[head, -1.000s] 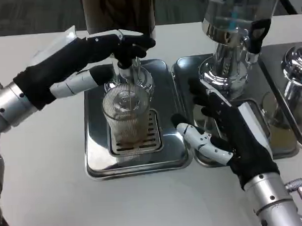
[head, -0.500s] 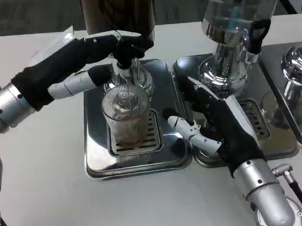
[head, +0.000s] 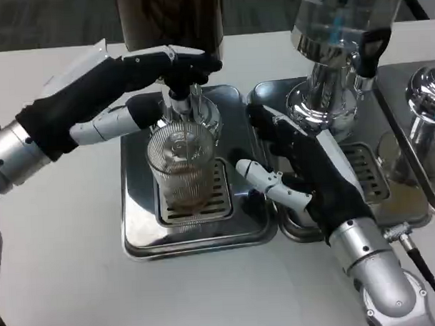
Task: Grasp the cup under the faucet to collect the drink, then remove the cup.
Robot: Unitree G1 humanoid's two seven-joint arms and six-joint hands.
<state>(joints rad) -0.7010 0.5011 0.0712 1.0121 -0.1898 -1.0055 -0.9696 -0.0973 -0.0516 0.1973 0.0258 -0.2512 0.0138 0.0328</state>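
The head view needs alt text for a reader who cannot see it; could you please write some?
A ribbed clear cup stands on a metal drip tray under a faucet that the left hand touches. The right hand, fingers spread, is beside the cup.

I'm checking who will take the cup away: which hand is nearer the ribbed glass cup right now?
Left. The left hand is at the faucet just above the cup, close to its rim. The right hand is open to the cup's right, apart from it.
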